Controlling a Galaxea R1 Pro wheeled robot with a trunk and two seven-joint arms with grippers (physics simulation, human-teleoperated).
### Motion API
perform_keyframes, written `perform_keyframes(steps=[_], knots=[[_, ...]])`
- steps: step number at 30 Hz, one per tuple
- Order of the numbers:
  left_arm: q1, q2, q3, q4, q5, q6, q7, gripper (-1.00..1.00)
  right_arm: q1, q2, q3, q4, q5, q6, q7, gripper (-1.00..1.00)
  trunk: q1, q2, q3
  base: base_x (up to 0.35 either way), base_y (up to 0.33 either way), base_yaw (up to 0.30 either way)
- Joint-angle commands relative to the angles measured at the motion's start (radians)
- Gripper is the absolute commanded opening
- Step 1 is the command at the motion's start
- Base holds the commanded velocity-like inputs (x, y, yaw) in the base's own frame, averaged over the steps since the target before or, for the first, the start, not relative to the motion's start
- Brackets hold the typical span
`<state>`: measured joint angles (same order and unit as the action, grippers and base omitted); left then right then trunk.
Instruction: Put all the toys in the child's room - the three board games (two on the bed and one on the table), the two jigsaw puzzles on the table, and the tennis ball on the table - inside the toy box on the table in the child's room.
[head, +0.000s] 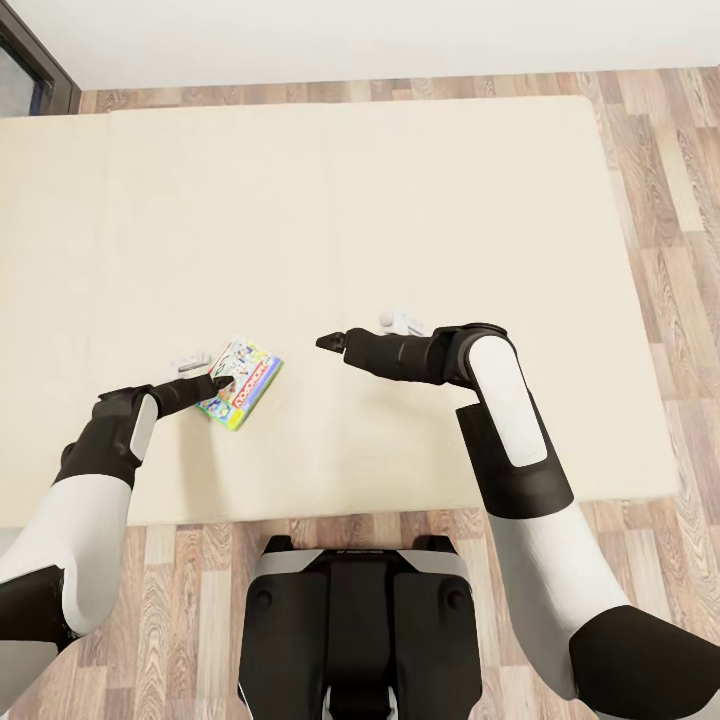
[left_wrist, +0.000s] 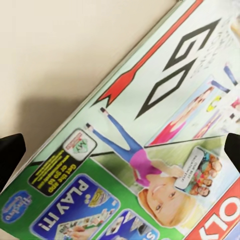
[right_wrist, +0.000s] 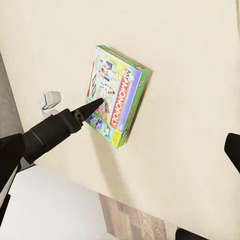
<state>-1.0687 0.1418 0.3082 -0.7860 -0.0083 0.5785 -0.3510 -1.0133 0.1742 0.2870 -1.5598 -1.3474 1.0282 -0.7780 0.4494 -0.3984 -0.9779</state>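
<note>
A glossy printed cardboard finish is shown on the board game (head: 240, 383); the bed (head: 400, 220) is covered matt, smooth beige; wood-grain planks form the floor (head: 680, 200).

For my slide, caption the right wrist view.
Left gripper fingers reach the board game lying on the bed.

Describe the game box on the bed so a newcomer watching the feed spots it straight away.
Start at the wide beige bed; on its near left part lies one flat board game. The left pincer hangs right over it. Nothing else on the mattress is colourful: its lid is green-edged, with photos of people and a red band.
</note>
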Motion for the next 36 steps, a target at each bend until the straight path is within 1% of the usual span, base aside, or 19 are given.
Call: perform_keyframes(steps=[1, 7, 12, 16, 18, 19, 26, 36], knots=[[-0.001, 0.0, 0.003, -0.001, -0.001, 0.006, -0.005, 1.0, -0.001, 0.0, 0.0, -0.001, -0.009, 0.002, -0.01, 1.0, 0.001, -0.002, -0.001, 0.0, 0.0, 0.0], [-0.001, -0.001, 0.003, -0.001, 0.0, 0.008, -0.001, 1.0, -0.001, 0.0, 0.001, 0.0, -0.009, 0.003, -0.011, 1.0, 0.001, -0.002, -0.001, 0.0, -0.025, 0.0], [-0.001, -0.001, 0.003, -0.001, 0.001, 0.006, -0.003, 1.0, -0.001, 0.0, 0.002, -0.002, -0.009, 0.004, -0.008, 1.0, 0.001, -0.002, -0.001, 0.0, -0.196, 0.0], [-0.001, -0.001, 0.003, -0.001, 0.001, 0.006, -0.003, 1.0, -0.001, 0.0, -0.001, -0.003, -0.009, 0.004, -0.008, 1.0, 0.001, -0.002, -0.001, 0.0, -0.069, 0.0], [-0.001, -0.001, 0.003, -0.001, 0.001, 0.006, -0.004, 1.0, -0.001, 0.0, -0.001, -0.003, -0.009, 0.003, -0.007, 1.0, 0.001, -0.002, -0.001, 0.0, -0.024, 0.0], [-0.001, -0.006, 0.003, -0.007, 0.004, 0.008, -0.008, 1.0, 0.001, 0.0, -0.001, -0.002, -0.006, 0.002, -0.011, 1.0, 0.001, -0.002, -0.001, 0.0, 0.0, 0.0], [-0.001, -0.014, 0.003, -0.014, 0.004, 0.007, -0.008, 1.0, 0.002, 0.0, -0.001, -0.001, -0.007, 0.002, -0.01, 1.0, 0.001, -0.002, -0.001, 0.0, 0.0, 0.0], [-0.001, -0.017, 0.003, -0.014, 0.004, 0.007, -0.008, 1.0, 0.002, 0.0, -0.006, 0.0, -0.007, -0.003, -0.013, 1.0, 0.001, -0.002, -0.001, 0.0, 0.0, 0.0]])
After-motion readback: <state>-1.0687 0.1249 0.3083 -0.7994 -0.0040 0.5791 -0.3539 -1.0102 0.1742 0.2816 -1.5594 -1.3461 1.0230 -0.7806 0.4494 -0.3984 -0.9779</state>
